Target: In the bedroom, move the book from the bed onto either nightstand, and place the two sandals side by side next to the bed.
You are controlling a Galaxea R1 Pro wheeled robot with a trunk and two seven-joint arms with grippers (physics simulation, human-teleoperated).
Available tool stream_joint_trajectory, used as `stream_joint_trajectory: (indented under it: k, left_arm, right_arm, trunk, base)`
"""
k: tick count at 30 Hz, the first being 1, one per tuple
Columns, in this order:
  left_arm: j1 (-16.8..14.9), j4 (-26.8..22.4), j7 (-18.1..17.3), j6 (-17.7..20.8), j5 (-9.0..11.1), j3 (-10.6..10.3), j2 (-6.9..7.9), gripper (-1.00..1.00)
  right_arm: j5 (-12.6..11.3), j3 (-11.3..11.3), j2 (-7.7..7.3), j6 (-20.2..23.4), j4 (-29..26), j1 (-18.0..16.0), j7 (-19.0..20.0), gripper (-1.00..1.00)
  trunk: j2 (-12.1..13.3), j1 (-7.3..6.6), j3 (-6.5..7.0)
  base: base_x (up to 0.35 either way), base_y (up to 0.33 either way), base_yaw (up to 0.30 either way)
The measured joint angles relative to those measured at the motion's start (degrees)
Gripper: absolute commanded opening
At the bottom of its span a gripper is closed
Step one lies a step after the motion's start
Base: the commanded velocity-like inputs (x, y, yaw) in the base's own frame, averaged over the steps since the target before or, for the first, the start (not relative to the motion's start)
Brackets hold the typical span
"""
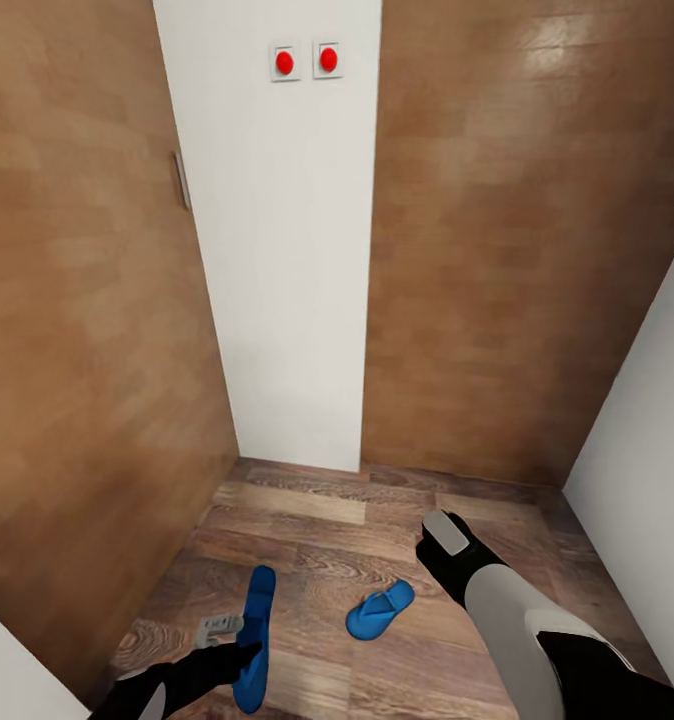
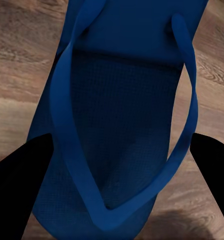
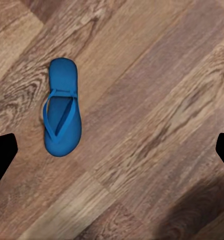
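Observation:
Two bright blue sandals show over the wood-plank floor. One sandal [image 1: 256, 640] [image 2: 121, 125] sits lengthwise between the black fingers [image 2: 22, 185] of my left gripper [image 1: 243, 652], which press the two sides of its strap; it looks bigger than the other, as if raised off the floor. The second sandal [image 1: 379, 609] [image 3: 62, 107] lies flat, straps up. My right gripper [image 1: 444, 537] hovers open above bare floor beside it, nothing between its fingers [image 3: 2, 155]. The book, bed and nightstands are out of view.
I face a narrow nook: a white wall panel [image 1: 287, 250] with two red buttons [image 1: 306, 60], wood-panelled doors [image 1: 87, 300] on both sides, and a white wall [image 1: 647, 430] at the right. Floor space is tight.

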Motion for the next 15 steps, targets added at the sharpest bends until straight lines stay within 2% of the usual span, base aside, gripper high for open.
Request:
stream_joint_trajectory:
  k: [15]
  left_arm:
    - [0.00,-0.01,0.00,0.00,0.02,0.10,-0.03,-1.00]
  right_arm:
    - [0.02,0.00,-0.02,-0.03,0.06,0.00,0.59,1.00]
  trunk:
    - [0.00,0.02,0.03]
  base:
    - [0.016,0.000,0.006]
